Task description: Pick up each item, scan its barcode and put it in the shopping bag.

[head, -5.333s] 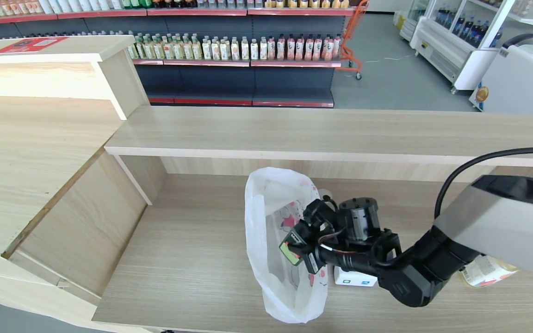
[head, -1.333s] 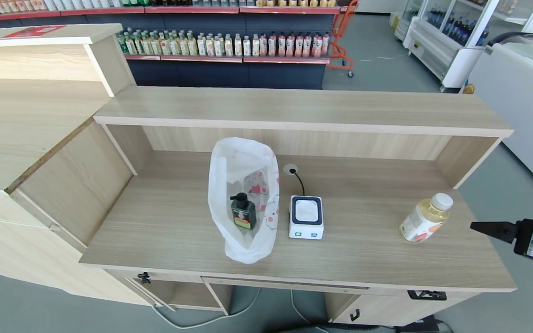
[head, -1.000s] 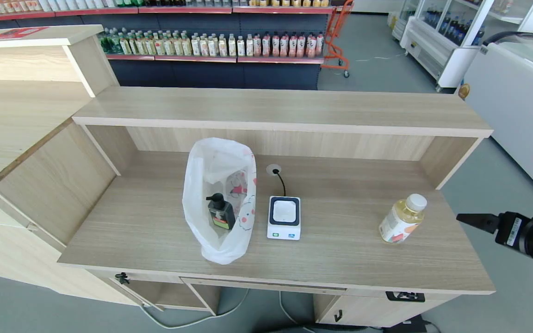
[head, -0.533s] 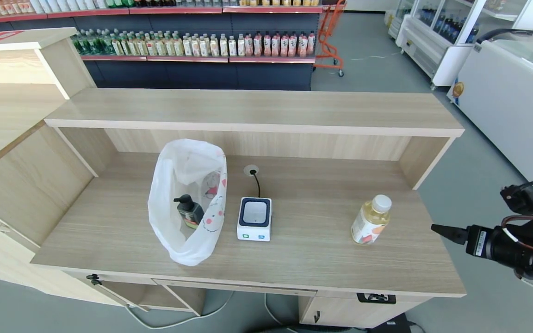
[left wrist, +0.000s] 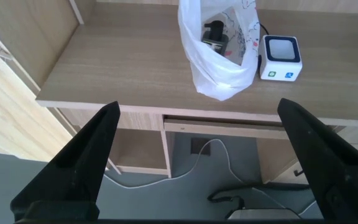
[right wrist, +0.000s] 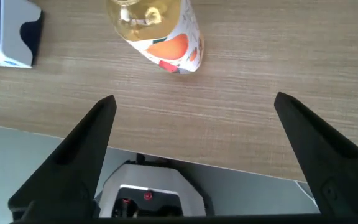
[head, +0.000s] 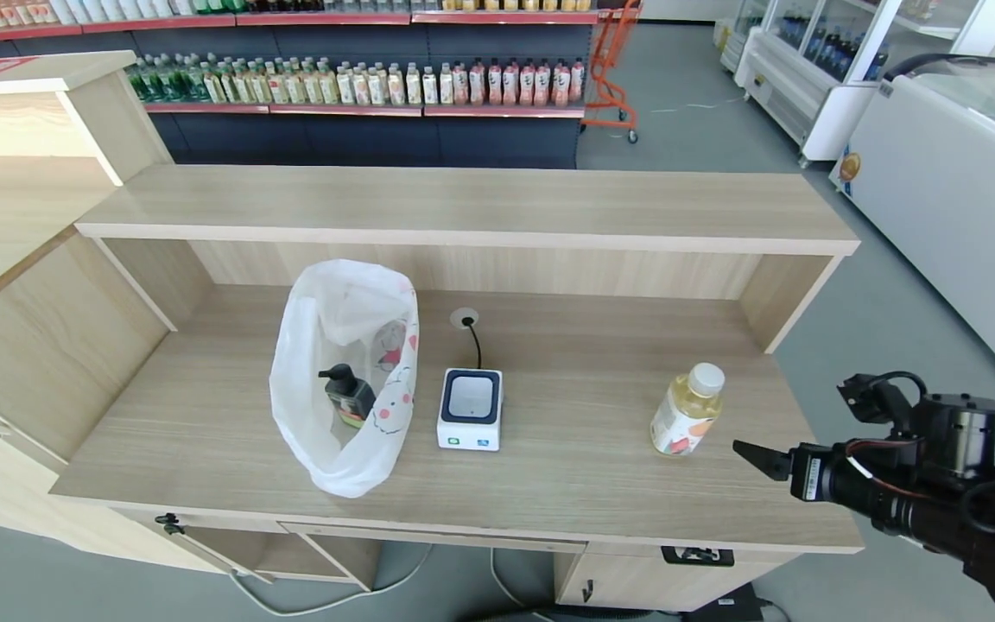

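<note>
1. Pale-yellow drink in a clear plastic bottle w/ white screw cap and orange-and-white printed label (head: 687, 422) is your next item. It stands upright on the light wood-grain counter (head: 567, 458), just ahead of the right gripper (right wrist: 194, 102), not touching it and roughly centred btw the fingers.
2. Right gripper: fingers spread wide, nothing held. Left gripper (left wrist: 197, 106): same, wide apart and empty, out past the counter's front edge.
3. Step in hand, as I read it, is approach + grasp. Go in level so one finger passes each side of the body. Close on the labelled mid-section, not on the cap or the tapering shoulder.
4. The bottle wall is round, smooth and glossy, so it may twist in the pads. Thin plastic prob. dents, so squeeze firm, not hard. One finger touching first could tip it.
5. Barcode can't be seen from here; prob. somewhere on the label. Expect to rotate the bottle over the white square scanner box w/ dark-blue rimmed window (head: 469, 408), well off to the gripper's left.
6. White thin-film shopping bag w/ cartoon print (head: 294, 389) sits just past the scanner, farther from the gripper. Its mouth is open and its walls are limp and crinkly. A dark pump-top bottle (head: 346, 396) stands inside, so release low and clear of the pump.
</note>
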You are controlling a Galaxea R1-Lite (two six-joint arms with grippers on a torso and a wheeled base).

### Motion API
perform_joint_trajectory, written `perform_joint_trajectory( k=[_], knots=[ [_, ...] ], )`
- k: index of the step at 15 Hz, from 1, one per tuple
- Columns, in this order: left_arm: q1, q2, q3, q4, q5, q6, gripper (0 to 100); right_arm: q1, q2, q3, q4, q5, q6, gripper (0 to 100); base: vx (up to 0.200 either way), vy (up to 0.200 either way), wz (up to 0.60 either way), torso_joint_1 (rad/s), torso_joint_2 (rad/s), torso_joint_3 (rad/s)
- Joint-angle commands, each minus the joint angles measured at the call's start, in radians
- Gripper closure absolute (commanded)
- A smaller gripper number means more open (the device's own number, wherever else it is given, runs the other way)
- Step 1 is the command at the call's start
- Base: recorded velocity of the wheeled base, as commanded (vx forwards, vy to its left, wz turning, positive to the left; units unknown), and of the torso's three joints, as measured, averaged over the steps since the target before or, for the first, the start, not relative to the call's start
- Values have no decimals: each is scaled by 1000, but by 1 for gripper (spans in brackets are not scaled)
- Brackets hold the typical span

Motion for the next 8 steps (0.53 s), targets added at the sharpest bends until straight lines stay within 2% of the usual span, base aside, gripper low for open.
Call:
perform_joint_trajectory(
  k=[1, 2, 3, 6, 8],
  knots=[
    [0, 0, 0, 0, 0, 1, 0, 54, 135, -8, -96, -24, -3, 0, 0, 0, 0, 0, 0, 0],
    [0, 0, 0, 0, 0, 1, 0, 94, 236, -41, -219, -124, -4, 0, 0, 0, 0, 0, 0, 0],
    [0, 0, 0, 0, 0, -1, 0, 113, 278, -63, -265, -159, -3, 0, 0, 0, 0, 0, 0, 0],
    [0, 0, 0, 0, 0, 1, 0, 148, 348, -120, -314, -176, -4, 0, 0, 0, 0, 0, 0, 0],
    [0, 0, 0, 0, 0, 1, 0, 174, 402, -205, -335, -205, -3, 0, 0, 0, 0, 0, 0, 0]
  ],
)
